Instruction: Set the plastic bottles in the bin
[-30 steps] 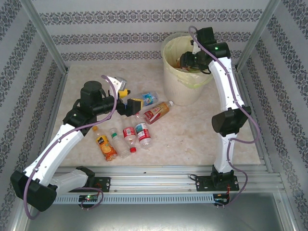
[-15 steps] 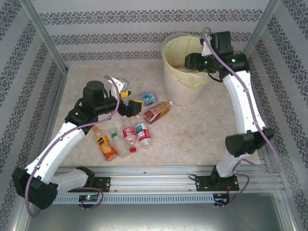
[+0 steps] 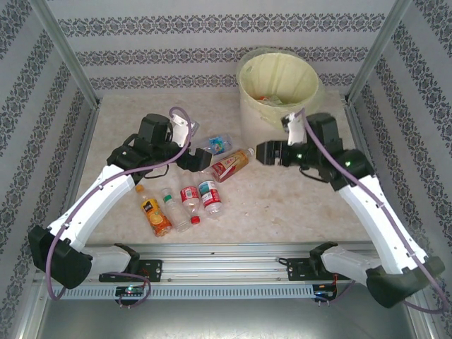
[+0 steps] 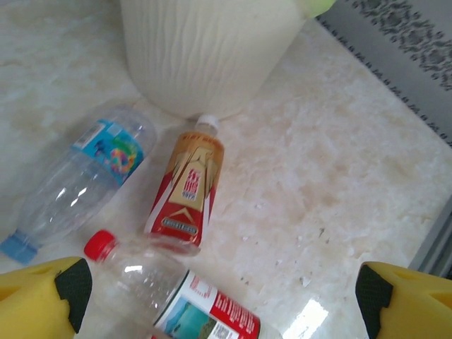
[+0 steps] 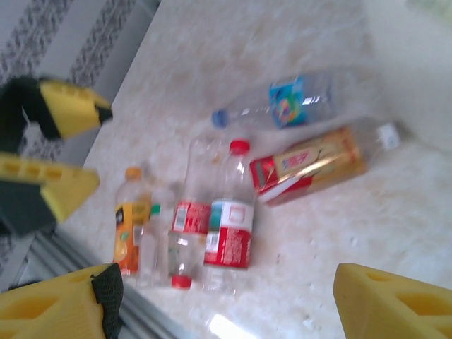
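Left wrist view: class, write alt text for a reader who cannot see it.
On a pale marbled table lie a blue-labelled bottle at left, a red-and-gold-labelled bottle with its white cap by the foot of the ribbed cream bin, and a red-capped bottle nearest the camera. The open left gripper shows as yellow pads in the bottom corners.

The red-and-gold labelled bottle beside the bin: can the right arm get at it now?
Probably yes: the right gripper hangs open just right of that bottle, with bare table between them.
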